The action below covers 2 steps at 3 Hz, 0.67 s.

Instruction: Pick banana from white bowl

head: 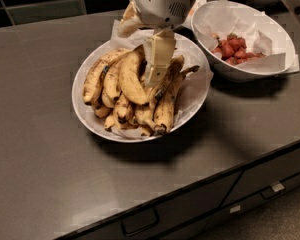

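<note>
Hanging over the white bowl (81, 104), the gripper (154, 78) has its tip among the heaped fruit at the bowl's middle, right beside the banana (130, 79), which lies in the bowl. Whether it grips anything cannot be told. Past the bowl's right rim, a smaller bowl (270, 66) of red fruit sits on the dark counter (40, 174).

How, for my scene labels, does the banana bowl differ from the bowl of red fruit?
The white bowl is wider and shallower; the smaller bowl is deeper. The white bowl holds speckled bananas; the smaller bowl, red fruit. The gripper hangs down among the bananas in the white bowl, not over the smaller bowl. Both are round, white and paper-lined.
</note>
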Available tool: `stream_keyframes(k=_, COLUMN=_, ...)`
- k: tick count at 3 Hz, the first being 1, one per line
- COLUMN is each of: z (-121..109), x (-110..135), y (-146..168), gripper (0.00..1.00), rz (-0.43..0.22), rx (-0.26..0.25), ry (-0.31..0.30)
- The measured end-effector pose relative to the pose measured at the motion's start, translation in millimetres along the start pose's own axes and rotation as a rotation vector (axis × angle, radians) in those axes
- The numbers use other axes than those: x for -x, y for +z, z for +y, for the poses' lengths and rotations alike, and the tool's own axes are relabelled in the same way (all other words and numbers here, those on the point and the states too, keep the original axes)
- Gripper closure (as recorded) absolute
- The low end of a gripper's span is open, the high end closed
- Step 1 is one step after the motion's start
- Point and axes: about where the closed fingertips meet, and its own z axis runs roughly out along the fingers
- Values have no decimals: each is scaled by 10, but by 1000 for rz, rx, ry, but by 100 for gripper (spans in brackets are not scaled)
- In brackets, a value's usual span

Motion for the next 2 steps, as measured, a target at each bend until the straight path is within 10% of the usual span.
stream_keyframes(k=2, z=-75, x=61, y=-30, gripper=17, rz=30, rx=13, ry=15)
